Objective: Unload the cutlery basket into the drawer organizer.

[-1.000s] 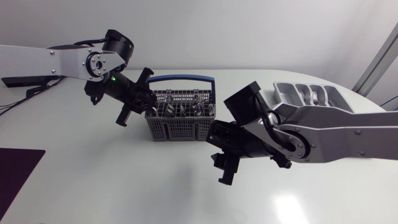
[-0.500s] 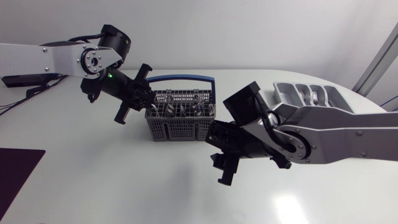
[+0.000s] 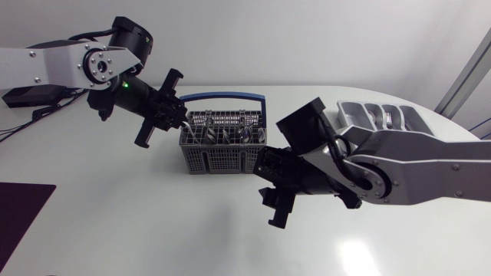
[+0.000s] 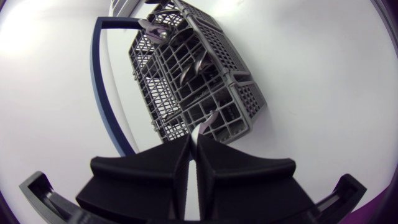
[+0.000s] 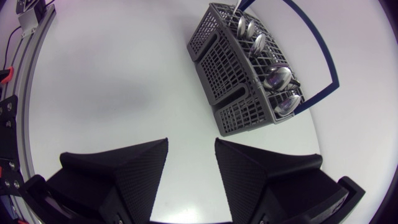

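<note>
The grey cutlery basket [image 3: 222, 152] with a blue handle stands mid-table, with several spoons and other pieces upright in it. My left gripper [image 3: 181, 119] hangs just above the basket's left end, shut on the thin handle of a silver piece of cutlery [image 3: 187, 129] whose lower part still reaches into the basket. In the left wrist view the fingers [image 4: 180, 155] stand almost together, with the silver handle [image 4: 200, 127] between their tips. My right gripper [image 3: 276, 208] hovers over the table in front of the basket [image 5: 249, 81], open, with nothing between its fingers [image 5: 146, 162]. The grey drawer organizer [image 3: 349, 115] lies at the back right.
Some forks lie in the organizer's compartments. A dark purple mat [image 3: 21, 218] lies at the table's front left corner. My right arm's bulky links [image 3: 383, 172] stretch in from the right, in front of the organizer.
My left gripper has risen, pulling the piece of cutlery partway out of the basket. The right arm has stayed where it was.
</note>
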Tool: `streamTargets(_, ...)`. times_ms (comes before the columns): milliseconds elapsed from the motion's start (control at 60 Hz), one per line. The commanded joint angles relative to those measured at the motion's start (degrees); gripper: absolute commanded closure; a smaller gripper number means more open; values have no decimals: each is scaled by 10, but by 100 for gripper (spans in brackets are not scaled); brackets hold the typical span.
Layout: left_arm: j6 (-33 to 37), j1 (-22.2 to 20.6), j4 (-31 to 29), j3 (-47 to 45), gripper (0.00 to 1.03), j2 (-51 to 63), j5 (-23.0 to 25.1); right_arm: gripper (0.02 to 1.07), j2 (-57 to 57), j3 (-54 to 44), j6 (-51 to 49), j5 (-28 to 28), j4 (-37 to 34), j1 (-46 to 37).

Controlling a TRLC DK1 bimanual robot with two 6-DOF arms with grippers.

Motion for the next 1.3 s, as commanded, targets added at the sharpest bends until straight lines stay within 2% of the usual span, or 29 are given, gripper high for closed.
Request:
streamTargets(0,19,1,-3,11,99,-22,6,50,-12,-15,14,5,-1,6)
streamTargets(400,19,3,-5,-30,99,-77,1,50,-27,-23,24,19,-8,21)
streamTargets(933,17,27,-16,-81,99,-164,-6,50,-42,-26,41,39,-10,46)
streamTargets(1100,-48,29,-31,-83,99,-200,-14,50,-62,-35,45,41,-11,46)
streamTargets(1183,-108,26,-45,-83,99,-207,-16,50,-71,-41,50,41,-9,46)
streamTargets(1283,-193,6,-90,-87,99,-214,-18,50,-82,-50,59,40,-6,46)
